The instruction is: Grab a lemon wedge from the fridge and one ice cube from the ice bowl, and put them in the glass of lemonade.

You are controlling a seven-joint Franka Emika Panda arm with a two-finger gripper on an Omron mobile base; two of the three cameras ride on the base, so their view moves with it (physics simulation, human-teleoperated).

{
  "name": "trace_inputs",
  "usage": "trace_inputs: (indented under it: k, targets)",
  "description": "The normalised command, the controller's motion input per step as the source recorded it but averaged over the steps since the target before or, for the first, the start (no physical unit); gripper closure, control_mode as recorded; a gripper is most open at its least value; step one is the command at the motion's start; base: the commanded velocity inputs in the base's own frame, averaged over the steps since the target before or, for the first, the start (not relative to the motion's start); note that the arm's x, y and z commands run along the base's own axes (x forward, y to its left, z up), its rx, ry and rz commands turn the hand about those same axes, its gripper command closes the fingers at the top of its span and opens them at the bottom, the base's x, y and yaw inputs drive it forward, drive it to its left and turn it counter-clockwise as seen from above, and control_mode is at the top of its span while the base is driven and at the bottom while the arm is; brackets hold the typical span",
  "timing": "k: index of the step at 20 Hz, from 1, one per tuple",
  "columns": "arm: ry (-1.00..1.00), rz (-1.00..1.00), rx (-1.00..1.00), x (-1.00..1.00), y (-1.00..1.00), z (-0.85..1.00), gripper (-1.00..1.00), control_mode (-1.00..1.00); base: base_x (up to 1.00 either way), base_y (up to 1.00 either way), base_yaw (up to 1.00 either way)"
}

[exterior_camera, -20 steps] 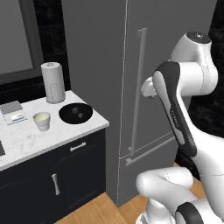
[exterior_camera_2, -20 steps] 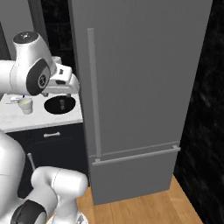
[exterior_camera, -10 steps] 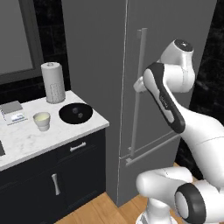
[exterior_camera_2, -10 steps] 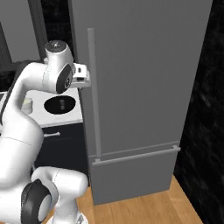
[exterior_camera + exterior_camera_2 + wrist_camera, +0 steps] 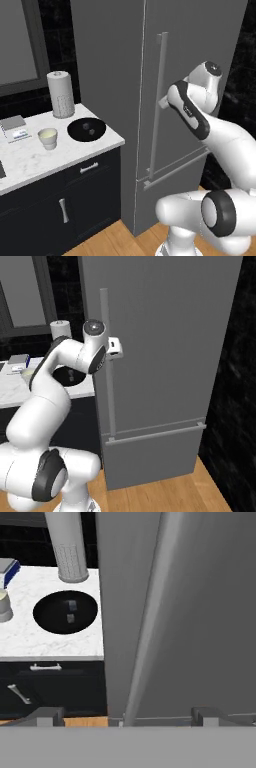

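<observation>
- The fridge (image 5: pixel 200 45) stands shut, a tall grey block right of the counter (image 5: pixel 30 160), its long bar handle (image 5: pixel 157 100) running down the door.
- The gripper (image 5: pixel 127 714) is near that handle; in the hand view the bar (image 5: pixel 150 612) rises between the two finger tips (image 5: pixel 50 716), which stand wide apart on either side of it, not closed on it.
- In the right base view the hand (image 5: pixel 114 348) sits at the upper part of the handle (image 5: pixel 106 381), just beside it (whether it touches cannot be told).
- The ice bowl (image 5: pixel 86 129) lies on the white counter near its right edge, close to the fridge side; two small grey cubes (image 5: pixel 70 612) lie in it.
- The glass (image 5: pixel 48 138) of lemonade stands left of the bowl, apart from it, upright, with pale liquid inside.
- A tall white perforated cylinder (image 5: pixel 60 94) stands behind the bowl at the back of the counter.
- A small flat grey box (image 5: pixel 15 128) lies at the far left of the counter, behind the glass.
- Dark drawer cabinets (image 5: pixel 65 200) with silver pulls sit under the counter.
- The lemon wedge cannot be seen with the door closed.
</observation>
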Motion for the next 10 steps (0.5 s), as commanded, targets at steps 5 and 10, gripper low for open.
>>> trace_inputs:
  k: [5,10]
  targets:
    - [-0.01,0.07,0.0,0.62,0.04,-0.27,-1.0,-1.0,0.0,0.0,0.0]
    - [0.0,0.06,0.0,0.4,0.09,-0.34,-1.0,-1.0,0.0,0.0,0.0]
